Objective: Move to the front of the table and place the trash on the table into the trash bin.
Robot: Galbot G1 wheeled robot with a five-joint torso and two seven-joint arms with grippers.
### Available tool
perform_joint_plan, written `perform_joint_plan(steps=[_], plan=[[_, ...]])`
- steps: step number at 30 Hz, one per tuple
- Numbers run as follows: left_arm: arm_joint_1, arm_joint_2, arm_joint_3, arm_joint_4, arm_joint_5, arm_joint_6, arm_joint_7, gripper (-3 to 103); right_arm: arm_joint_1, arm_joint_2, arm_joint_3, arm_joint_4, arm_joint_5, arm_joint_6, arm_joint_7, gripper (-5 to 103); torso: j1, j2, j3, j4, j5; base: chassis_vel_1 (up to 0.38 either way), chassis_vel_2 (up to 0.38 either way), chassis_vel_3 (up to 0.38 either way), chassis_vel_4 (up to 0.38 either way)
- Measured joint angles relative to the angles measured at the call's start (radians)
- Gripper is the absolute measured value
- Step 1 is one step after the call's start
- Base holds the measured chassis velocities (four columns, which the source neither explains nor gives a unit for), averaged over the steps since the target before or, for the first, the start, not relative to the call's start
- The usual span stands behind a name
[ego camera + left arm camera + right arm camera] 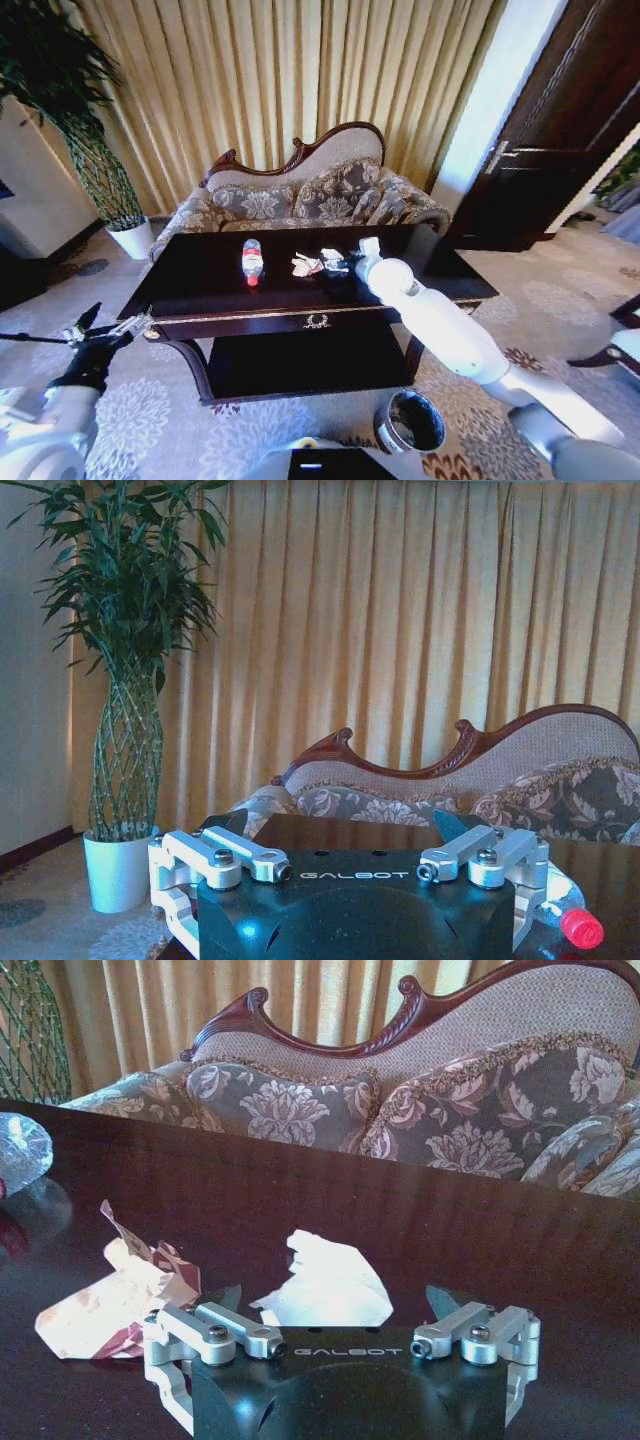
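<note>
On the dark-brown table (200, 275) lie a clear bottle (253, 262) with a red cap, a beige wad (305, 265) and a white wad (333, 262). My right gripper (352, 262) hangs low over the table, right beside the white wad. In the right wrist view the right gripper (335, 1298) is open, with the white wad (330, 1282) between its spread fingers and the beige wad (110, 1300) beside it. The left gripper (112, 320) stands open off the table's left front corner. The left gripper (340, 825) faces the curtains and sofa, with the bottle off to its right. The trash bin (410, 422) stands on the carpet.
A carved floral sofa (300, 195) stands behind the table against gold curtains. A potted plant in a white pot (132, 238) is at the back left. A dark door (560, 130) is at the right. A lower shelf (300, 365) sits under the tabletop.
</note>
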Motion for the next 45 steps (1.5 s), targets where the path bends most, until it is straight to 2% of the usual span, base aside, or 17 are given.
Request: perform_joint_plan(steps=[12,16,19,21,22,24,27,30,33,37,40,45], plan=[[-0.003,0.0,0.004,0.0,0.0,0.001,0.0,100,-0.025,0.003,0.012,-0.012,0.0,0.002,0.0,102,0.0,0.0,0.0,0.0,0.0,0.0,0.0,0.0,0.0],[-0.003,-0.001,0.005,0.0,0.001,0.001,0.0,100,-0.043,0.003,0.02,-0.011,0.0,0.002,0.0,83,0.0,0.0,0.0,0.0,0.0,0.0,0.0,0.0,0.0],[-0.002,-0.001,0.005,0.0,0.001,0.0,0.0,100,-0.046,0.002,0.024,-0.011,0.0,0.002,0.0,78,0.0,0.0,0.0,0.0,0.0001,0.0,0.0,0.0,0.0],[-0.003,-0.001,0.005,0.0,0.001,-0.001,0.0,100,-0.046,0.001,0.028,-0.011,0.0,0.003,0.0,66,0.0,0.0,0.0,0.0,0.0,0.0,0.0,0.0,0.0],[-0.003,-0.001,0.005,0.0,0.001,-0.001,0.0,100,-0.046,0.001,0.028,-0.011,0.0,0.003,0.0,66,0.0,0.0,0.0,0.0,0.0,0.0,0.0,0.0,0.0],[-0.003,-0.001,0.005,0.0,0.001,-0.001,0.0,100,-0.047,-0.001,0.029,-0.011,-0.001,0.003,0.0,56,0.0,0.0,0.0,0.0,0.0,0.0,0.0,0.0,0.0],[-0.003,-0.001,0.006,0.0,0.001,-0.001,0.0,100,-0.049,-0.002,0.032,-0.011,-0.002,0.003,0.0,50,0.0,0.0,0.0,0.0,0.0,0.0,0.0,0.0,0.0],[-0.003,-0.004,0.009,0.0,0.001,-0.001,0.001,100,-0.052,-0.006,0.033,-0.009,-0.003,0.003,0.0,34,0.0,0.0,0.0,0.0,0.0,0.0,0.0,0.0,0.0],[-0.003,-0.004,0.009,0.0,0.001,-0.002,0.001,100,-0.052,-0.006,0.034,-0.008,-0.003,0.004,0.0,28,0.0,0.0,0.0,0.0,0.0001,0.0,0.0,0.0,0.0],[-0.003,-0.003,0.009,0.0,0.0,-0.002,0.001,100,-0.054,-0.006,0.04,-0.004,-0.003,0.005,0.0,7,0.0,0.0,0.0,0.0,0.0,0.0,0.0,0.0,0.0],[-0.004,-0.001,0.01,0.0,0.0,-0.002,0.001,100,-0.06,-0.006,0.046,0.001,-0.003,0.015,0.0,3,0.0,0.0,0.0,0.0,0.0,0.0,0.0,0.0,0.0],[-0.008,-0.001,0.023,0.0,0.001,-0.002,0.001,100,-0.068,-0.024,0.059,0.028,0.005,0.076,-0.002,0,0.0,0.0,0.0,0.0,0.0001,0.0,0.0,0.0,0.0]])
